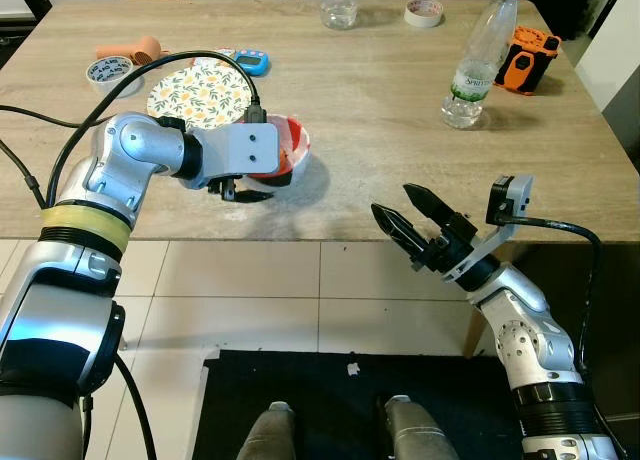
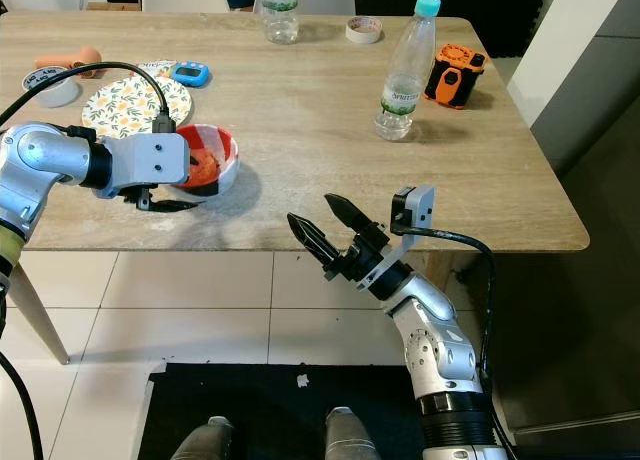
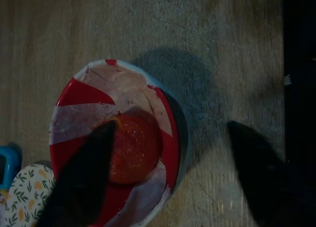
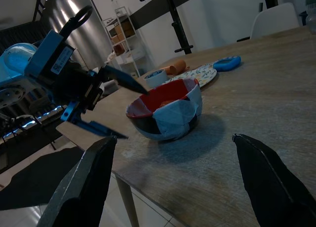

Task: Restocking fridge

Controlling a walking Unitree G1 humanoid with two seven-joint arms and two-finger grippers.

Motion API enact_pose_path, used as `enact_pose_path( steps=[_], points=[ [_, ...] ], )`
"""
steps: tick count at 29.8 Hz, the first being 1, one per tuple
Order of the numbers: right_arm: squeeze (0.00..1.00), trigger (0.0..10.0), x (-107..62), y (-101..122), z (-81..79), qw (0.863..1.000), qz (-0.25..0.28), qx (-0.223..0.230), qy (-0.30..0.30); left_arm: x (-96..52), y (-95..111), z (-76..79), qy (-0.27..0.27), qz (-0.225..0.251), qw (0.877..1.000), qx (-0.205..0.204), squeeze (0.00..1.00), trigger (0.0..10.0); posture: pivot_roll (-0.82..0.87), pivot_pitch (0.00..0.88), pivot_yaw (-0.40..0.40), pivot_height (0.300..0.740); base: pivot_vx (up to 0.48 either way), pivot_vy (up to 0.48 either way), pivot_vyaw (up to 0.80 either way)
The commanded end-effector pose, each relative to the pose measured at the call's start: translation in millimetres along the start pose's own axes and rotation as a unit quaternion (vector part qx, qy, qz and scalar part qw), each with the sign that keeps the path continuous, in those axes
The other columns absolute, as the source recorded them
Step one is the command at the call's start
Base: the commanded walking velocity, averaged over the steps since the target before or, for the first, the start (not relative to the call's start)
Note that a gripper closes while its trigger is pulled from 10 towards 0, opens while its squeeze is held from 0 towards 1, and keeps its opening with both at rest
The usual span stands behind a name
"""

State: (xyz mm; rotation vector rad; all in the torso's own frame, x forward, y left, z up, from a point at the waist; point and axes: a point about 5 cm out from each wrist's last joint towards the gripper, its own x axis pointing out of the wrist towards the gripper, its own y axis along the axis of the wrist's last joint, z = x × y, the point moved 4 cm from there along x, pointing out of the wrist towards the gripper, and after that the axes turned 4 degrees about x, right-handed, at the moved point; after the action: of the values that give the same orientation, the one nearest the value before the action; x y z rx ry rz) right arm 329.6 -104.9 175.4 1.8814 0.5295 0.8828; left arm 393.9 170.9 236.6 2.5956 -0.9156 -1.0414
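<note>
Red-and-white bowl [image 1: 283, 148]: sits near the front edge of the wooden surface [image 1: 380, 130], just beside a flowered plate [image 1: 200, 90]; something round and red, a tomato [image 3: 133, 148] by the look of it, lies inside.
Left hand [image 1: 243, 189]: hangs over the bowl with its fingers spread wide; one black finger [image 3: 81, 180] is above the bowl's inside, the other out past the rim, so the bowl's wall sits between them. Nothing is gripped yet.
Right hand [image 1: 412, 215]: held off the front edge of the surface, well apart from the bowl, fingers open and empty, pointing toward it.
How the bowl will handle: I'd judge it stiff and hard, likely ceramic or glazed, so breakable and a bit slick. With the fruit in it, it should be moderately heavy for a rim pinch.
Where to take hold: the near wall of the rim, one finger inside and one outside, closed firmly; keep it level so the fruit doesn't roll.
Risk: a one-sided pinch may let the bowl tip or slide.
Elsewhere on the surface: a clear bottle [image 1: 482, 58], an orange tool [image 1: 527, 60], a roll of tape [image 1: 424, 13].
</note>
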Motion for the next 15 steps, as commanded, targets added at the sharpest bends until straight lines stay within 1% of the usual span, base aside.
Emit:
enact_pose_path(
  steps=[1, 6, 9, 10, 15],
  points=[
    [0.00, 10.0, -2.6, -1.1, 1.8, 1.000, -0.003, -0.006, -0.004, 5.6, 1.7, 5.1, -0.009, 0.004, 1.000, 0.002, 0.00, 10.0, -0.03, 0.131, 0.013, 0.740, 0.000, 0.000, 0.00],
    [0.00, 10.0, -2.3, -1.3, 1.6, 1.000, -0.004, -0.006, -0.004, 5.7, 1.5, 9.7, -0.027, 0.008, 1.000, -0.004, 0.00, 10.0, -0.03, 0.131, 0.014, 0.740, 0.000, 0.000, 0.00],
    [0.00, 10.0, -2.3, -1.6, 1.3, 1.000, -0.004, -0.007, -0.004, 8.5, -2.7, 16.4, -0.039, 0.004, 0.999, -0.016, 0.00, 10.0, -0.03, 0.134, 0.013, 0.740, 0.000, 0.000, 0.00],
    [0.00, 10.0, -2.3, -1.7, 1.1, 1.000, -0.005, -0.007, -0.004, 10.4, -7.1, 18.5, -0.039, -0.005, 0.999, -0.024, 0.00, 10.0, -0.03, 0.134, 0.013, 0.740, 0.000, 0.000, 0.00],
    [0.00, 10.0, -2.4, -1.9, 0.8, 1.000, -0.005, -0.007, -0.004, 13.2, -13.4, 19.9, -0.033, -0.017, 0.999, -0.037, 0.00, 10.0, -0.04, 0.134, 0.014, 0.740, 0.000, 0.000, 0.00]
  ],
)
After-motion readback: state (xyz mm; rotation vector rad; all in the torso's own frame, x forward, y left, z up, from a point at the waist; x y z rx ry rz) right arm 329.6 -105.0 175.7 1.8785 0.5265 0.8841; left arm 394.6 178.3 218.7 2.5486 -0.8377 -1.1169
